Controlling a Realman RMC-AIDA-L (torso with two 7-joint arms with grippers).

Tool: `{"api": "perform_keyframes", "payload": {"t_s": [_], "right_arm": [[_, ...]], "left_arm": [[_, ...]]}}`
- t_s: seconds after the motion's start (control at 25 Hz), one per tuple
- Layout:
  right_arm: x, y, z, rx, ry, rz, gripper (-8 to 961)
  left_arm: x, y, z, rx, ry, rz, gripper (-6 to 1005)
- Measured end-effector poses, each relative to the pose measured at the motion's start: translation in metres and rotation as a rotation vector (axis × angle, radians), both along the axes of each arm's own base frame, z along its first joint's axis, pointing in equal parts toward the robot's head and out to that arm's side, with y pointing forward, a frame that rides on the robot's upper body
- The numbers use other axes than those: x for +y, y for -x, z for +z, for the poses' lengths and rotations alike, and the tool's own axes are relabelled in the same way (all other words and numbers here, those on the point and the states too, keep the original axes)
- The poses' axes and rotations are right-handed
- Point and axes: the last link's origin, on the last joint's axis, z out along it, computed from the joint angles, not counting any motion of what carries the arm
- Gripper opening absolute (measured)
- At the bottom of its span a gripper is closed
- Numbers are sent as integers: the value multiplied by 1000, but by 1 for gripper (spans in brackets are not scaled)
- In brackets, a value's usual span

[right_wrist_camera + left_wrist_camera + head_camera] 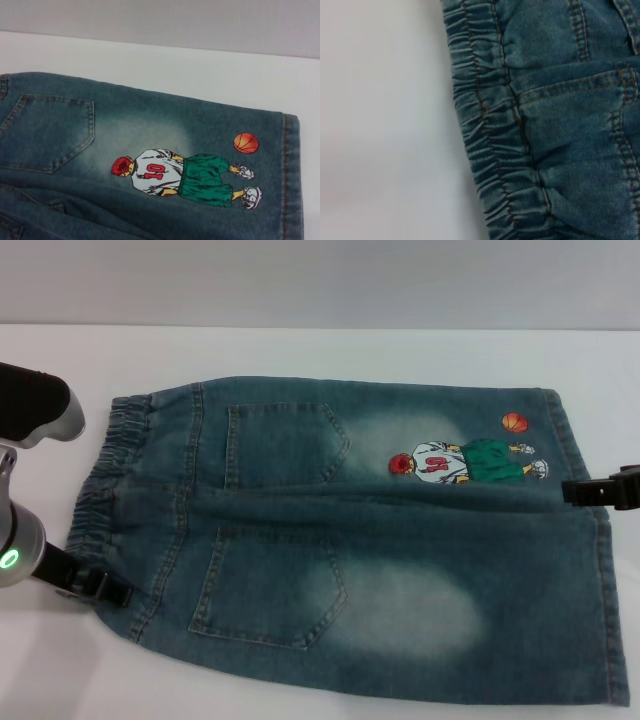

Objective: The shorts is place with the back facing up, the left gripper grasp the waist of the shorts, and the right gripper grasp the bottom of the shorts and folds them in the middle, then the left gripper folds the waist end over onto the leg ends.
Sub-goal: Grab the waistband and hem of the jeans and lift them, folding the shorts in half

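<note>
Shorts [370, 540] of faded blue denim lie flat on the white bench [300, 350], back side up, waist toward the robot's left and leg ends [590, 540] toward its right. Nearest the robot is the leg with a patch pocket [270, 585] and a pale washed patch beside it. At the near corner of the waist, the left tool [95, 585] sits at the puckered elastic waistband [105, 470], its black prongs touching the cloth edge; whether they are spread or pressed together cannot be told. Its silver arm with a green light [10, 560] stands just outside the waistband. At the other side, the right tool [600, 490] reaches in over the hems, about where the two legs meet; its state cannot be told either. Farther off lies the second leg, with another pocket [285, 445], a cartoon basketball player [185, 177] and an orange ball [246, 142] near the hem. Beyond the shorts only bare bench shows, up to a grey wall [320, 280].
</note>
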Motion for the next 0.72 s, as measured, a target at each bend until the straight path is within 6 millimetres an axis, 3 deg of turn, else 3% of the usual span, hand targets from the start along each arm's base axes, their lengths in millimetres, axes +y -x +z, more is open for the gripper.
{"api": "perform_keyframes", "payload": {"t_s": [0.72], "right_arm": [[-1, 0, -1, -1, 8, -2, 732]], "left_arm": [[1, 2, -3, 7, 16, 8, 835]]}}
